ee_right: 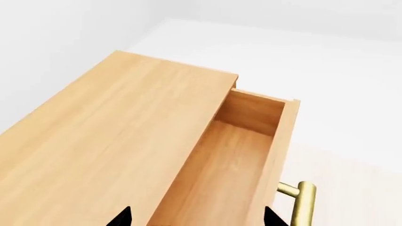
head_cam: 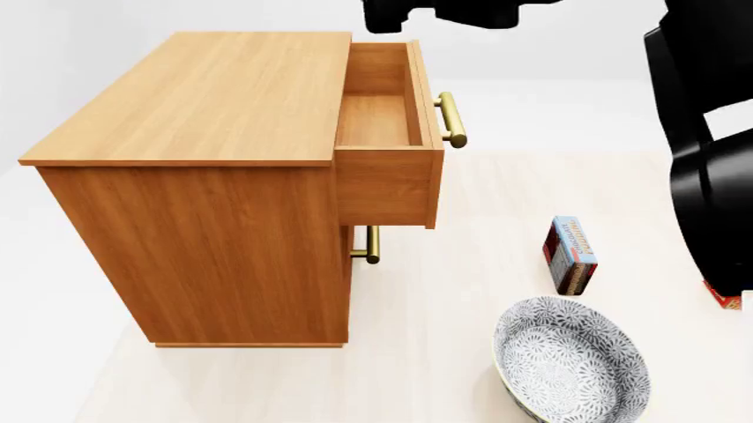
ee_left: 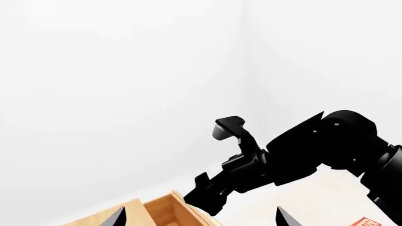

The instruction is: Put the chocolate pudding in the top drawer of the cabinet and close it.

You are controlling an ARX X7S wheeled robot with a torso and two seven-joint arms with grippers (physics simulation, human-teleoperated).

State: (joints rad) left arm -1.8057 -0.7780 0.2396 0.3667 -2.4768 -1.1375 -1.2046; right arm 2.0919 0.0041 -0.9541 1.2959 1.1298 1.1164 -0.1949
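Observation:
The cabinet stands at the left, its top drawer pulled out and empty. The chocolate pudding, a small dark red-brown box with a blue edge, stands on the floor to the right of the cabinet, away from both grippers. My right gripper is open and empty, above the open drawer. My left gripper is open and empty, away from the drawer. The left wrist view also shows my right arm.
A patterned blue-white bowl sits on the floor in front of the pudding. A red butter box peeks out behind my right arm. The lower drawer is shut, its brass handle below the top drawer's handle.

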